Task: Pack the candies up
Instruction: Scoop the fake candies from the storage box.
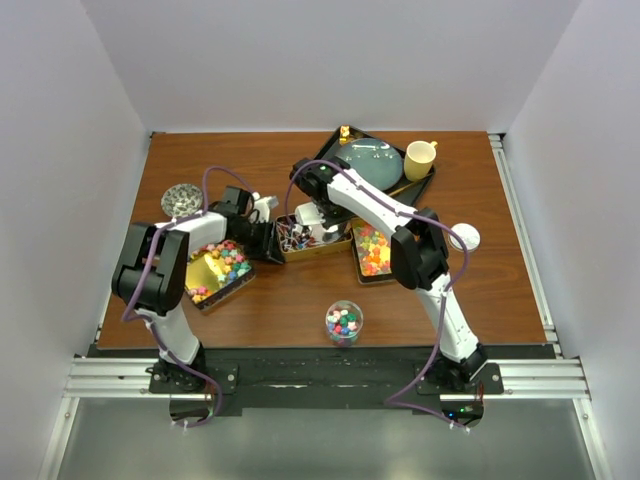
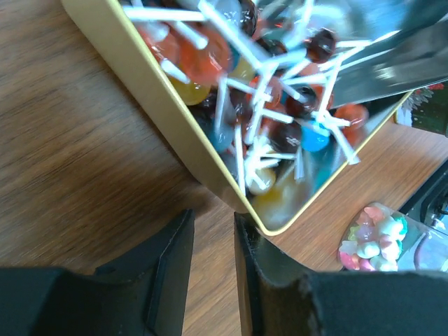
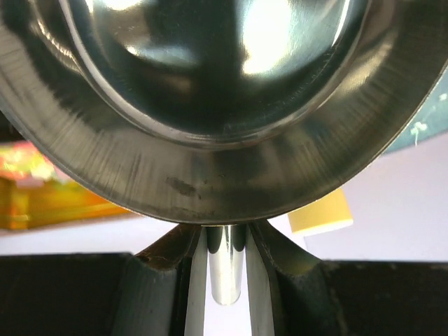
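The right hand (image 3: pixel 222 241) is pinching the handle of a steel scoop (image 3: pixel 210 105) over the middle tin (image 2: pixel 157 98). The left hand (image 2: pixel 212 224), fingers slightly parted around nothing, is hovering over the counter (image 2: pixel 77 161) by that tin's corner. The candies (image 2: pixel 266 105) are lying heaped inside it.

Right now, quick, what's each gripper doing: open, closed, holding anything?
Left gripper: slightly open, empty, beside the lollipop tin.
Right gripper: closed on the handle of the metal spoon.
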`<state>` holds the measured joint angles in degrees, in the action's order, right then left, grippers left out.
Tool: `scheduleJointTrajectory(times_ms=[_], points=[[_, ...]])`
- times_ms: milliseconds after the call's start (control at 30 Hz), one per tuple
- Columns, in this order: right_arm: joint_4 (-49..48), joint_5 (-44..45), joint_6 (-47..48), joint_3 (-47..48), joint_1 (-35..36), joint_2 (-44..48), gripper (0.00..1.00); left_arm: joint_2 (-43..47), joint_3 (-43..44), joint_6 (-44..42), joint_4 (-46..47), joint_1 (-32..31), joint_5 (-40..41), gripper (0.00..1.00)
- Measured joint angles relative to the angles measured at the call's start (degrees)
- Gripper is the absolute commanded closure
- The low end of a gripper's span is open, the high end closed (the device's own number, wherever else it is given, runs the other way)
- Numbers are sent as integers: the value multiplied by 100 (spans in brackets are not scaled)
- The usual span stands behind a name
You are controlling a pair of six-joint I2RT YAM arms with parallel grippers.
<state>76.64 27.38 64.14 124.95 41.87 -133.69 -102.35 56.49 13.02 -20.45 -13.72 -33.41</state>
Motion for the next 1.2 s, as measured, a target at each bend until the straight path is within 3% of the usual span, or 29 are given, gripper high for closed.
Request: scheduleJointTrajectory(times_ms=[467,800,1200], points=[[221,-942,-623,828,24,-573,100,-138,133,9,-55,-24,-116,67],[-153,-1541,-863,-22,-87,-197,100,-234,382,-68,-433,-11,4,65],[-133,-3023,-509,-308,-509,101,100,-234,656,-321,-433,313,-107,63]])
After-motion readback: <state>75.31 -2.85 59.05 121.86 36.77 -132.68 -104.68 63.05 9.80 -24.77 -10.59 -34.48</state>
